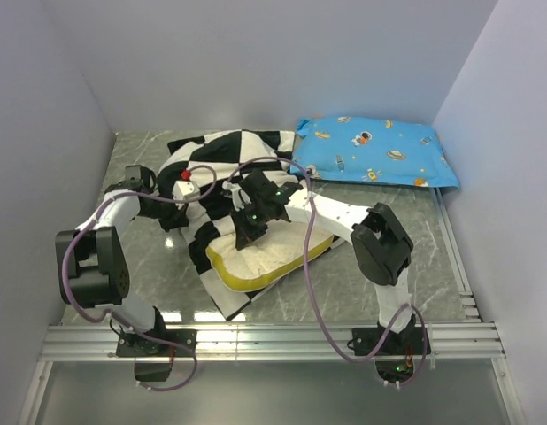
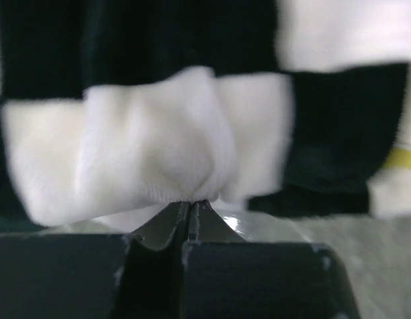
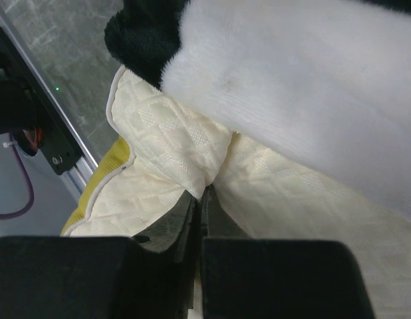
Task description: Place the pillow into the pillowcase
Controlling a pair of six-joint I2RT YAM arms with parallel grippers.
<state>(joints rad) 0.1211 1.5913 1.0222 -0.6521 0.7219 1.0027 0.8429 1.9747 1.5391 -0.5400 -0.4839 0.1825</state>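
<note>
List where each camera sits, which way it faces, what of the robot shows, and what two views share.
Top external: high behind the bases, looking down on the table; left arm and right arm show, above pillowcase, pillow and blue pillow.
Left wrist: on the left arm, looking along the left gripper, shut on pillowcase fabric.
Right wrist: on the right arm, looking along the right gripper, shut on a pillow fold.
Shared: top and right wrist views both show pillow and pillowcase.

Cream pillow partly inside checkered pillowcase
</note>
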